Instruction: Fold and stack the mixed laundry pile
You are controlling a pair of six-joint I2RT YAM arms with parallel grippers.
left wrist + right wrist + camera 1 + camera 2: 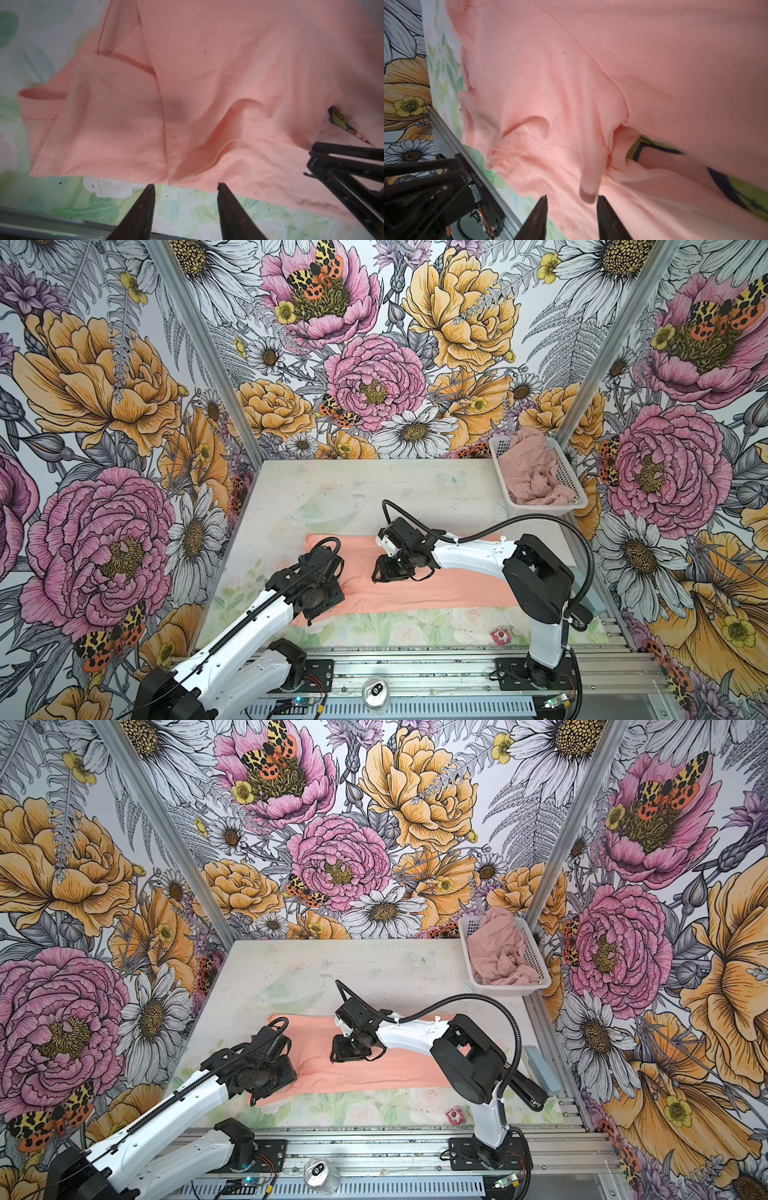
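The peach-orange T-shirt [440, 589] [374, 1069] lies as a long folded strip across the table's near half. A bit of its green and dark graphic [737, 187] [338, 120] peeks out under a fold. My left gripper [186, 187] [309, 619] is open at the shirt's near left corner, its tips at the hem with only bare mat between them. My right gripper [572, 198] [376, 570] hangs open over the shirt's middle, pointing left, a raised fold of cloth just past its tips. The dusty-pink garment [528, 472] [494, 952] is crumpled in the basket.
The white perforated basket [544, 509] [513, 990] stands at the table's back right corner. A small red object [500, 635] lies near the front edge by the right arm's base. A drink can [376, 693] sits on the front rail. A grey-blue block [540, 1069] lies at the right edge.
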